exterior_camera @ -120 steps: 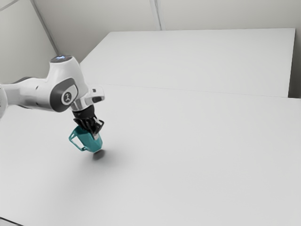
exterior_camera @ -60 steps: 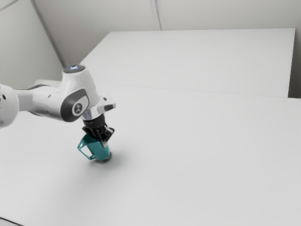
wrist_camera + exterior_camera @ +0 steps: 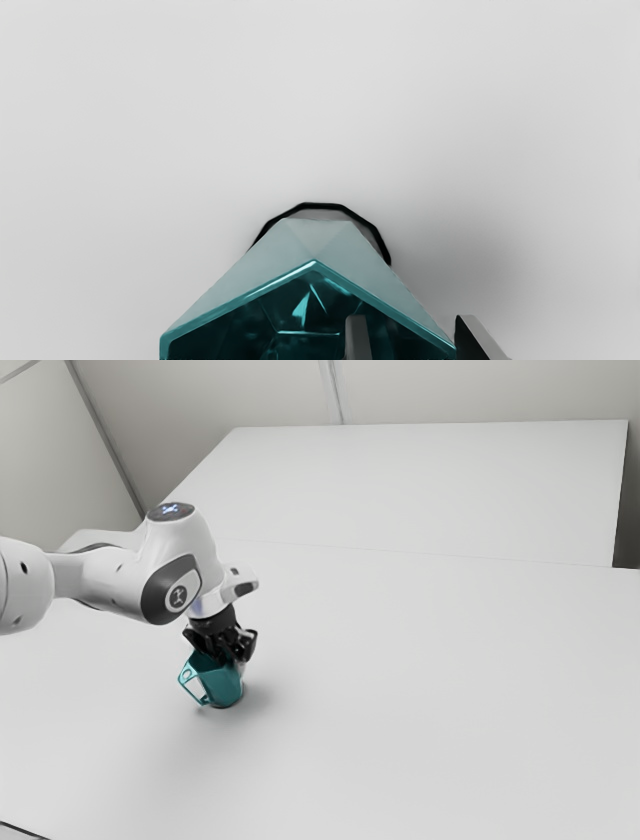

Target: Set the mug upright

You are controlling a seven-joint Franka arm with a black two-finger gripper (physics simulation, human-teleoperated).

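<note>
The table [image 3: 420,700] is broad, pale and matte, with a thin line [image 3: 400,552] running across it toward its far side. Light grey walls [image 3: 480,390] rise behind it, one bearing an upright strip [image 3: 332,390], and they meet in a dark-edged corner on the exterior view's left. The mug [image 3: 222,686], teal, is at the table's surface toward the exterior view's left, close to upright but leaning a little, its handle [image 3: 190,682] toward that side. A soft shadow spreads beside it. The gripper [image 3: 237,660] is open around the mug's wall, one finger [image 3: 357,337] inside, the other outside by the rim.
</note>
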